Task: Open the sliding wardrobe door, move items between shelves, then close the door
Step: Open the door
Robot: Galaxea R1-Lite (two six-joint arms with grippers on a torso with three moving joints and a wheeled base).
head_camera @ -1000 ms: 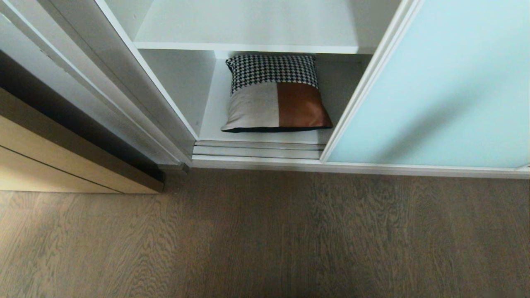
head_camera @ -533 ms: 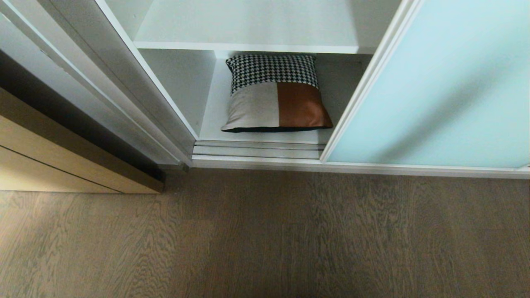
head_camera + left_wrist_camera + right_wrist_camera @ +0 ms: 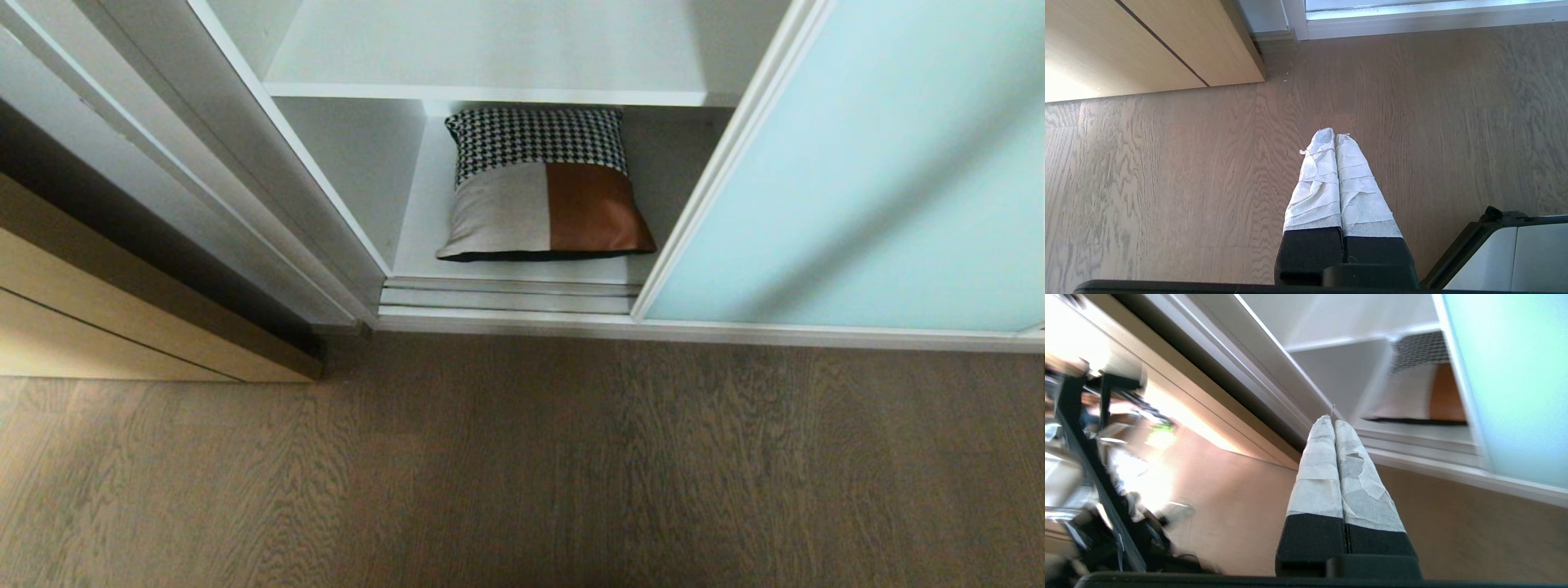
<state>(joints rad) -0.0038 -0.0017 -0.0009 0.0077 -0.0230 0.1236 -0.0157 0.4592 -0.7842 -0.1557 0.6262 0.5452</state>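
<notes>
This is a home interior, most likely a bedroom, judging by the built-in wardrobe (image 3: 343, 163). Its frosted pale blue-green sliding wardrobe door (image 3: 865, 180) is slid aside to the right, baring white shelves (image 3: 490, 91). A patchwork cushion (image 3: 543, 186) lies on the wardrobe's lowest board. Grey-brown wood-grain floor (image 3: 522, 465) runs in front of the wardrobe, and a tan wood-grain door (image 3: 98, 327) stands to its left.

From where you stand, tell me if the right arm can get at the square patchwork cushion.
Probably yes. The frosted blue-green sliding door is slid aside, leaving the square patchwork cushion uncovered on the lower white shelf. The right gripper, shut, points towards that opening with nothing between.
</notes>
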